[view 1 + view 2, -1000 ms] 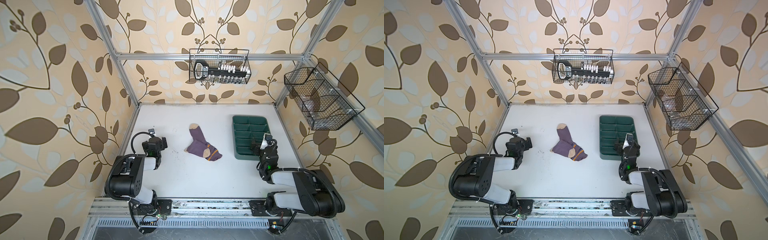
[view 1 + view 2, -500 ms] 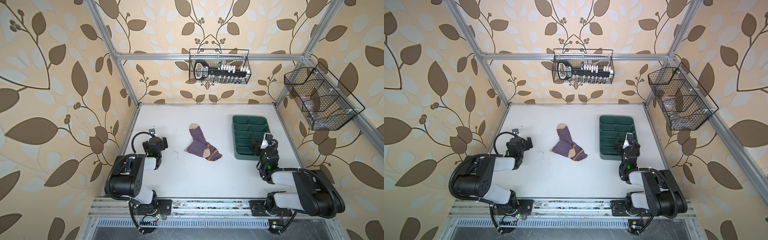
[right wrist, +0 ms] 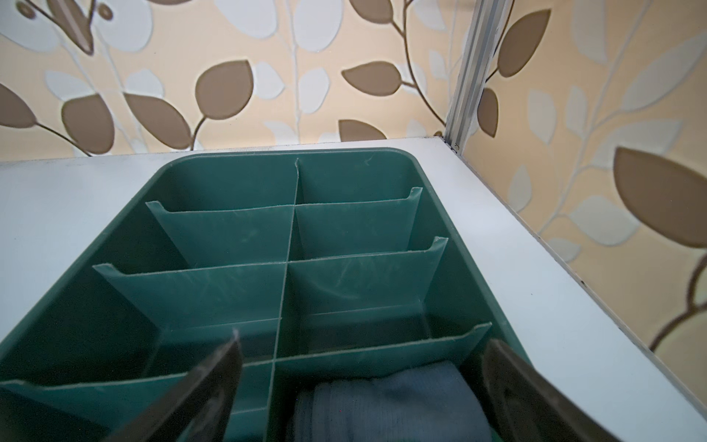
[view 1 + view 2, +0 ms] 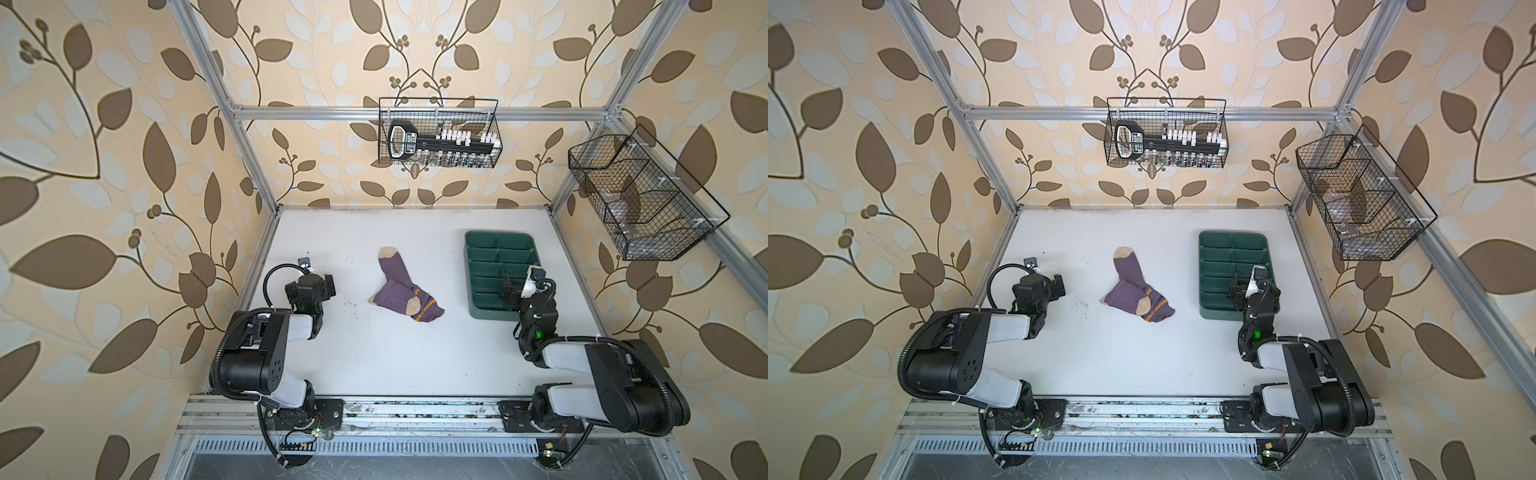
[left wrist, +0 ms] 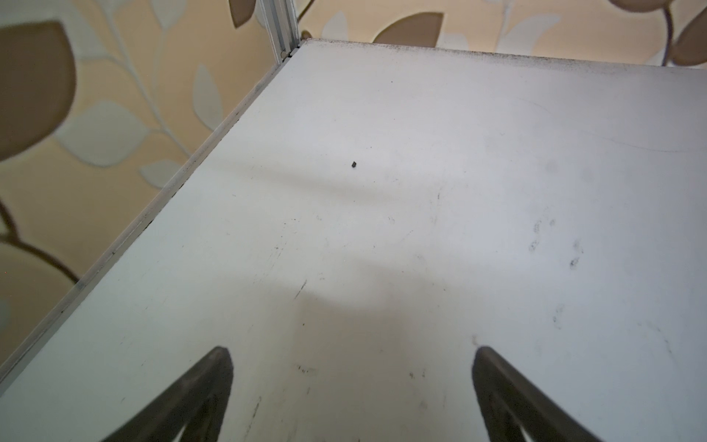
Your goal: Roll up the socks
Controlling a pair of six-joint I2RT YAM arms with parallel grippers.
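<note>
Two claws, both spread wide and gripping nothing. The left claw (image 4: 311, 286) sits low over the left side of the white desk (image 4: 374, 357), well apart from the socks. Its wrist view shows only scuffed desk surface between its dark fingers (image 5: 214, 367), with a small dark speck (image 5: 353, 164) farther off toward the far left corner.

The right claw (image 4: 520, 286) hangs over the near end of the green tray (image 4: 498, 238), which stands on the right side of the desk with its long side running near to far. In the right wrist view the fingers (image 3: 214, 375) straddle the tray's dividers. A bundle of grey-blue sock (image 3: 386, 405) fills a compartment at the tray's near end, just below the claw and not touching it. In both top views the claw hides that compartment.

The purple sock (image 4: 397, 276) lies flat near the middle of the desk, between the two arms and touched by neither. Its tan toe points to the far wall, and its tan heel and orange stripe are at the near right end. A purple flap juts out to the left (a fold, or a second sock underneath, I cannot tell).

One wire basket (image 4: 438, 133) hangs on the far wall and another (image 4: 640, 199) on the right wall
</note>
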